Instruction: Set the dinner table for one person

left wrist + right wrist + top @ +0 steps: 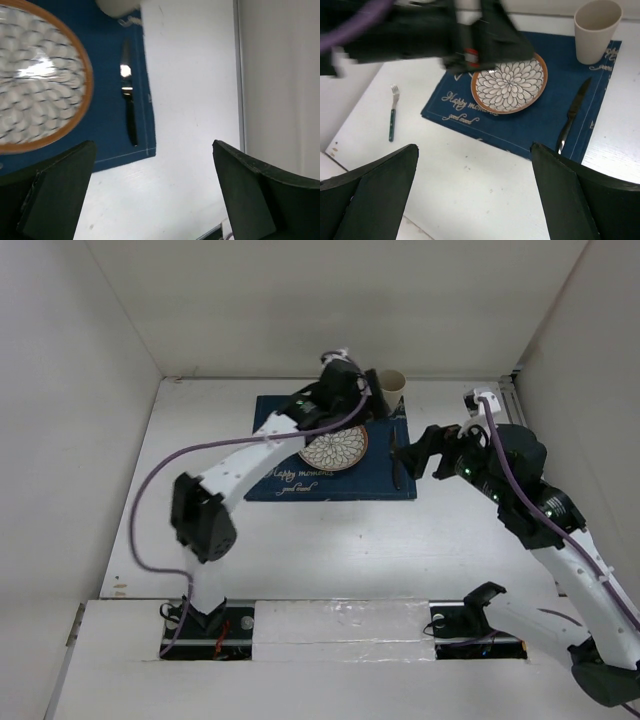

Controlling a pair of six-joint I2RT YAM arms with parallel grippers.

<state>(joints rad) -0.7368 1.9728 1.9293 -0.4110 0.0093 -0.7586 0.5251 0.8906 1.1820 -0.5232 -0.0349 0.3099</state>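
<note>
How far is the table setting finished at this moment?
Done: the plate, the knife to its right and the cup all sit on the navy placemat. In hand: nothing; the left tool and right tool are open and empty. Left: the fork lies on the dinner table, off the placemat's left side, probably to go beside the plate.

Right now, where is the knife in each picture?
Top external: the knife is right of centre, on the placemat's right strip, just right of the plate.
Left wrist: the knife is left of centre, by the placemat's edge, right of the plate.
Right wrist: the knife is on the right, slanted, below the cup.
Shared landmark: the flower-patterned plate, always just left of the knife.
</note>
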